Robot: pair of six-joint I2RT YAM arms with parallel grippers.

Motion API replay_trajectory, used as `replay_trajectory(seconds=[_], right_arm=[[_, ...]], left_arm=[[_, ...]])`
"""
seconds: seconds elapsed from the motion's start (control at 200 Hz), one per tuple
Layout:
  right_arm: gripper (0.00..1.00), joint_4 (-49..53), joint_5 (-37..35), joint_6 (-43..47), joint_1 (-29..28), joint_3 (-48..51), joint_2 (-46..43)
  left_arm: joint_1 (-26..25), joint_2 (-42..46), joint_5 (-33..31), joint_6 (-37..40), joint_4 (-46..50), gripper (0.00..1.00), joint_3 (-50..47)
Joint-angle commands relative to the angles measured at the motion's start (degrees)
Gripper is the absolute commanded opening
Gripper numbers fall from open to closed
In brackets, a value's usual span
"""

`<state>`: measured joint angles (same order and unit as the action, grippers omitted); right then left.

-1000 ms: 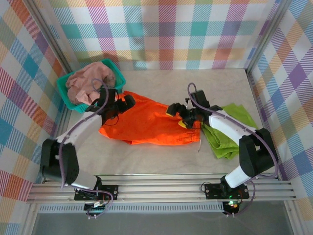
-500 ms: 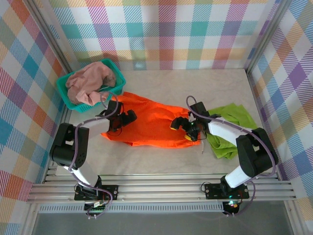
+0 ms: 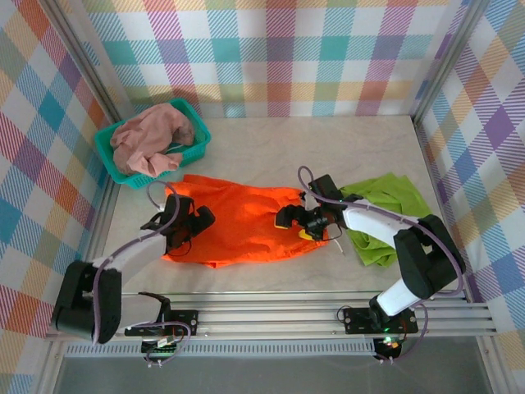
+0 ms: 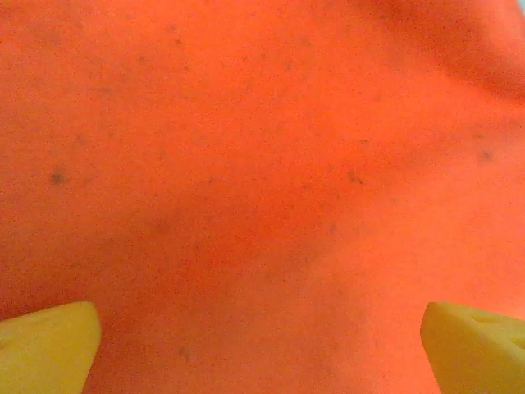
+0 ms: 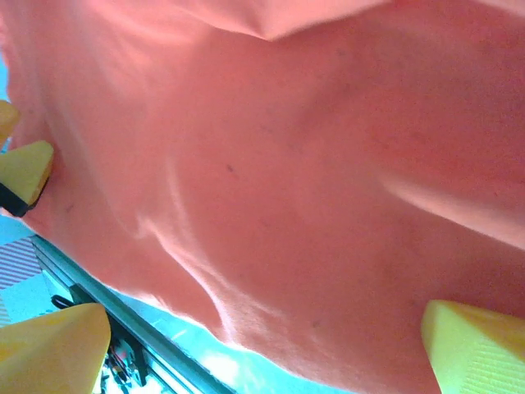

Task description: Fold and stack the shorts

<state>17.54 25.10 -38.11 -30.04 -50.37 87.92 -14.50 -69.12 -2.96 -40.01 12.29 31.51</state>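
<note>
The bright orange shorts (image 3: pixel 238 222) lie spread flat in the middle of the table. My left gripper (image 3: pixel 199 220) rests low on their left part, open; in the left wrist view its yellow fingertips (image 4: pixel 45 345) stand wide apart over flat orange cloth (image 4: pixel 262 164), with nothing pinched between them. My right gripper (image 3: pixel 290 220) hovers just above the shorts' right end, also open, its fingertips (image 5: pixel 476 349) spread over the orange cloth (image 5: pixel 312 180). The lime green shorts (image 3: pixel 384 215) lie crumpled at the right, partly under the right arm. The dusty pink shorts (image 3: pixel 152 138) are heaped in the basket.
The teal mesh basket (image 3: pixel 105 152) stands at the back left by the wall. Checked walls enclose the marble table (image 3: pixel 271 144) on three sides. A metal rail (image 3: pixel 271 310) runs along the near edge. A white drawstring (image 3: pixel 337 246) trails by the orange shorts' right end.
Both grippers have moved toward the near edge, and the orange shorts have slid that way with them and lie flatter. The right gripper's jaws have spread slightly wider.
</note>
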Motion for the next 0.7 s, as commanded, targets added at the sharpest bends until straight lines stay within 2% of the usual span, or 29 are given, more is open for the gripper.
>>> replay_trajectory(seconds=[0.0, 0.115, 0.29, 0.46, 0.695], right_arm=[[0.98, 0.9, -4.5, 4.5, 0.2, -4.1, -4.9], [0.99, 1.1, -9.3, 4.3, 2.3, -6.4, -4.7], [0.99, -2.8, -4.9, -0.1, 8.4, -7.9, 1.3], [0.99, -4.4, -2.6, -0.9, 9.9, -10.1, 6.1], [0.99, -3.8, -2.6, -3.5, 12.9, -13.6, 13.6]], left_arm=[[0.1, 5.0, -2.4, 2.8, 7.0, 1.00, 5.7], [0.2, 4.1, -2.5, 5.3, 7.4, 1.00, 9.1], [0.2, -0.9, -2.1, 5.0, 2.2, 1.00, 6.4], [0.3, -5.2, -1.6, 3.3, -3.8, 1.00, 1.3], [0.3, -8.4, -2.8, 2.9, -5.0, 1.00, -1.0]])
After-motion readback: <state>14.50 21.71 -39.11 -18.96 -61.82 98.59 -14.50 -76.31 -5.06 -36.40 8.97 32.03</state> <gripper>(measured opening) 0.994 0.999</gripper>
